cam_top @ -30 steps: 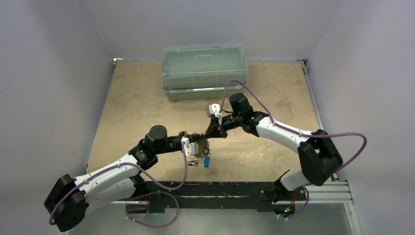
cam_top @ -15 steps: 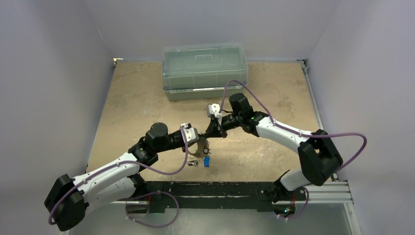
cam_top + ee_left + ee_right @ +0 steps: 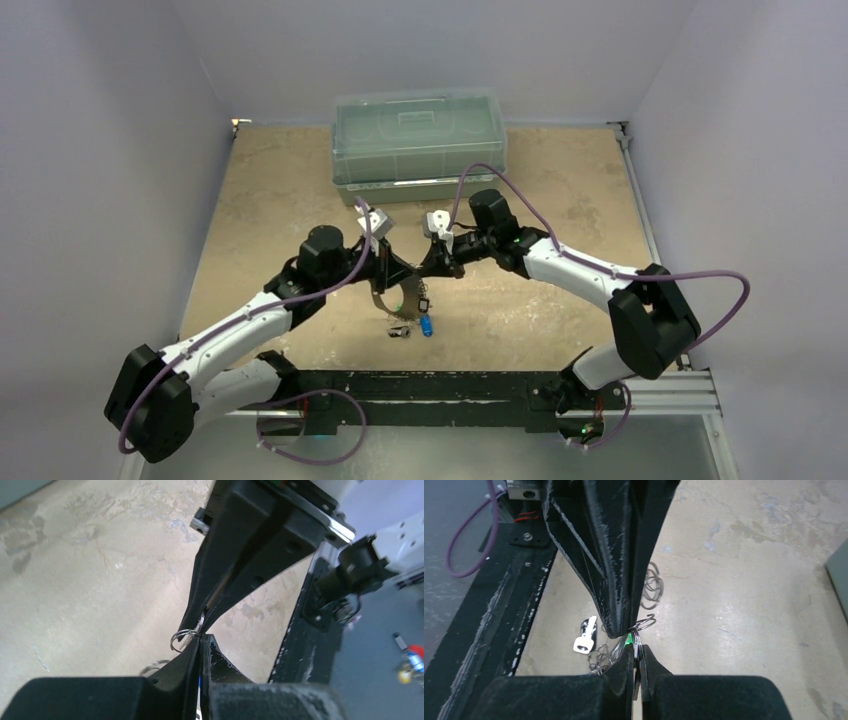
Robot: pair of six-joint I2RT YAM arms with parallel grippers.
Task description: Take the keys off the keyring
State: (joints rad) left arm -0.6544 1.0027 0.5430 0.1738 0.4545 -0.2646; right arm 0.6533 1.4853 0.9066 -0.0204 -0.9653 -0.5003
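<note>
My left gripper (image 3: 398,272) and right gripper (image 3: 434,266) meet tip to tip above the table's middle. Both are shut on the keyring, a thin grey wire ring (image 3: 182,636) that sticks out between the tips and also shows in the right wrist view (image 3: 647,622). A green key head (image 3: 626,640) shows well below the grippers' tips. A dark key (image 3: 424,301) hangs under the tips. A blue-headed key (image 3: 427,325) lies on the table below. My left gripper (image 3: 202,639) has its jaws pressed together.
A loose silver key (image 3: 585,640) with a black head and a tangle of small wire rings (image 3: 603,659) lie on the table under the grippers, with more rings (image 3: 652,586) further out. A clear lidded box (image 3: 419,145) stands at the back. The black rail (image 3: 450,385) runs along the near edge.
My left gripper turned, and now meets the right gripper's tips. The right arm stayed almost still. The blue key shifted slightly right.
</note>
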